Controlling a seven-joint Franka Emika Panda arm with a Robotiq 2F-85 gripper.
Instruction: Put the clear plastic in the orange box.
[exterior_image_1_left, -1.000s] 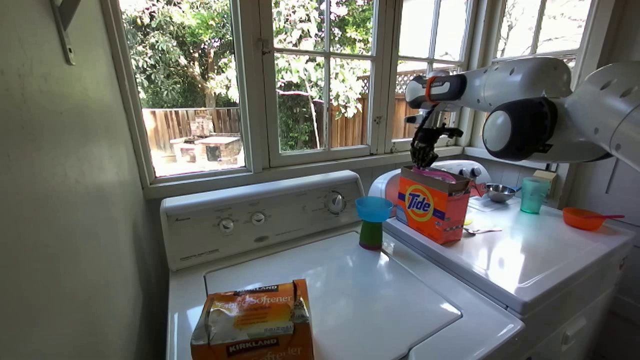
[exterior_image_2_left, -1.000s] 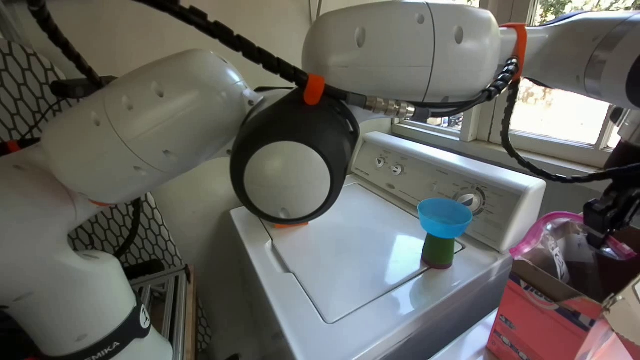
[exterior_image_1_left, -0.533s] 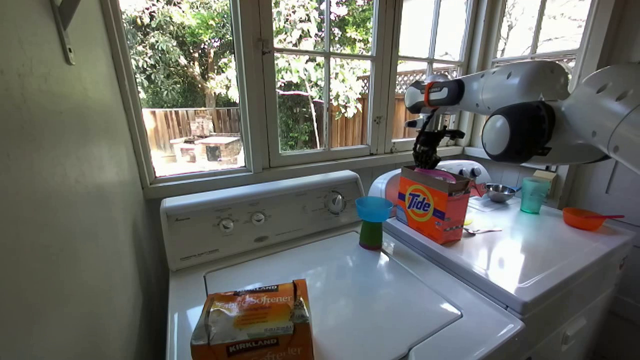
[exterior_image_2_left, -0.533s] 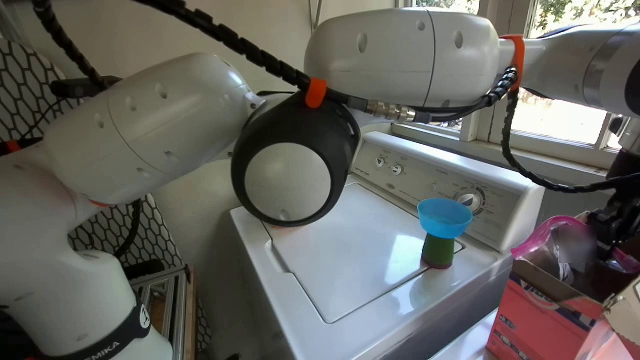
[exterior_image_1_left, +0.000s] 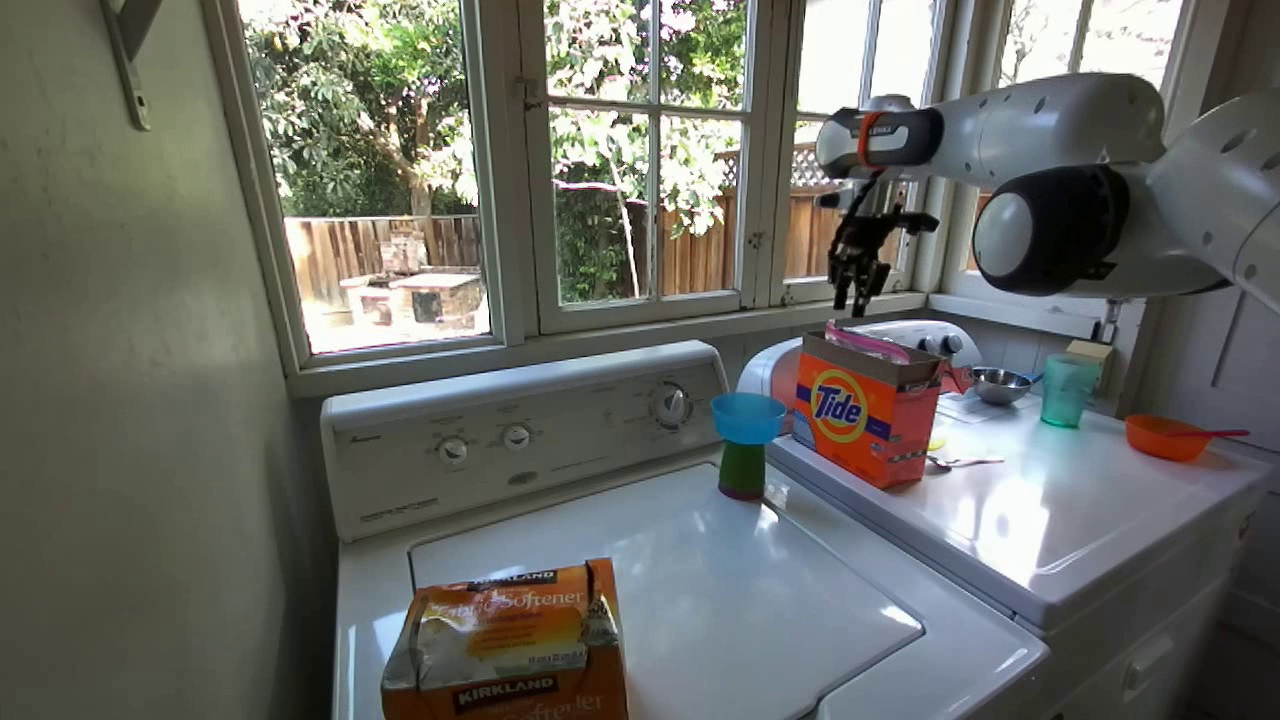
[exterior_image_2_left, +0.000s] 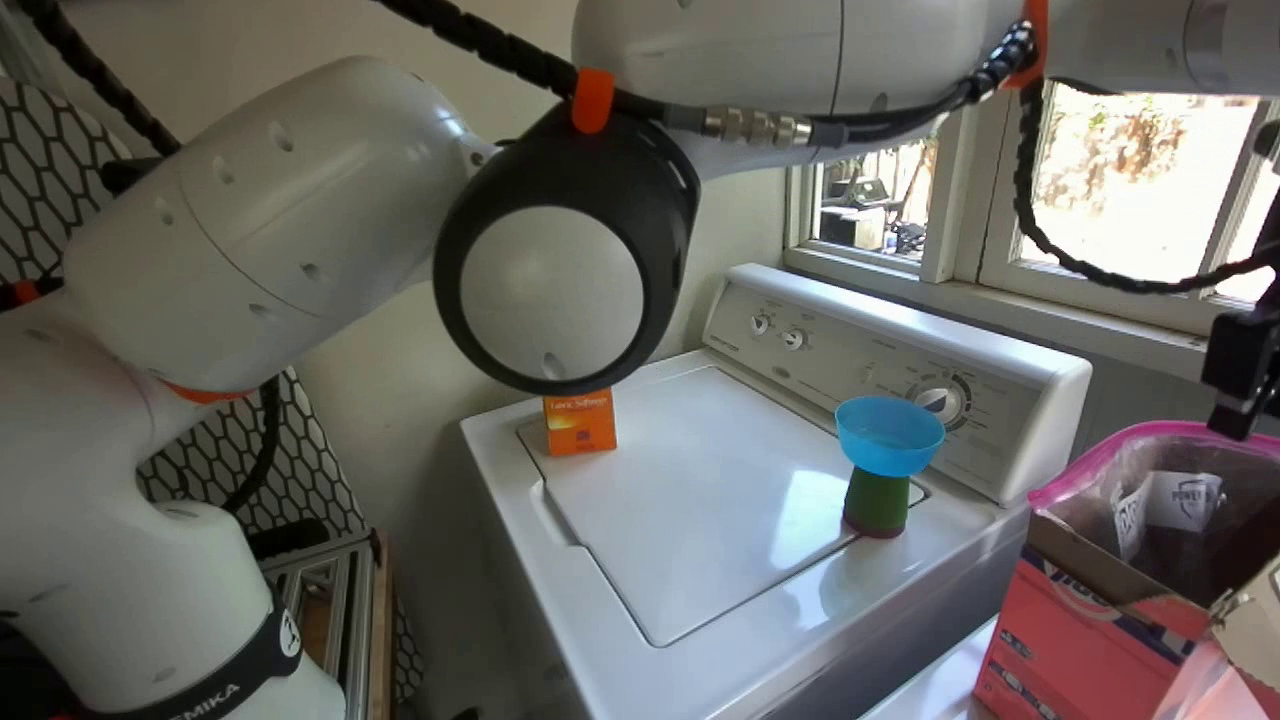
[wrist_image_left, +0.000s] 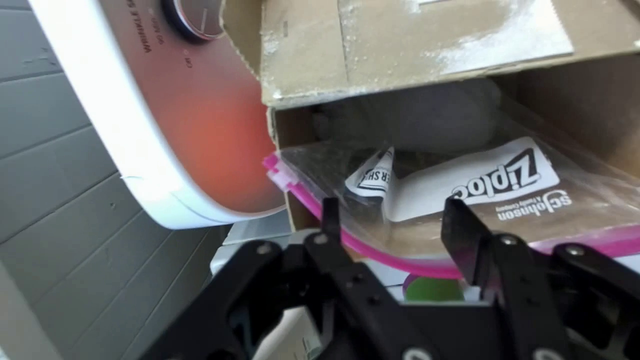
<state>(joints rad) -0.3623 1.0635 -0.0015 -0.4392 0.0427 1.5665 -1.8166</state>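
Note:
The orange box (exterior_image_1_left: 850, 415) with the Tide logo stands upright on a white machine, its top open. Inside it lies the clear plastic (wrist_image_left: 475, 225), a see-through Ziploc bag; its pink zip edge (exterior_image_2_left: 1100, 450) pokes above the box's rim in both exterior views. My gripper (exterior_image_1_left: 851, 306) hangs just over the box, pointing down. In the wrist view the gripper (wrist_image_left: 392, 202) has its fingers (wrist_image_left: 330, 220) spread apart with nothing pinched between them; the bag shows behind the gap. An exterior view cuts the gripper off at its right edge.
A blue bowl (exterior_image_1_left: 748, 418) sits on a green cup (exterior_image_1_left: 742, 470) beside the box. Past the box are a metal bowl (exterior_image_1_left: 1000, 386), a teal cup (exterior_image_1_left: 1068, 390) and an orange bowl (exterior_image_1_left: 1165, 440). A Kirkland box (exterior_image_1_left: 505, 640) lies nearer the camera. Windows rise behind.
My gripper has lifted up out of the box's mouth and its fingers have parted. The bag stays behind in the box, its pink edge now spread along the rim.

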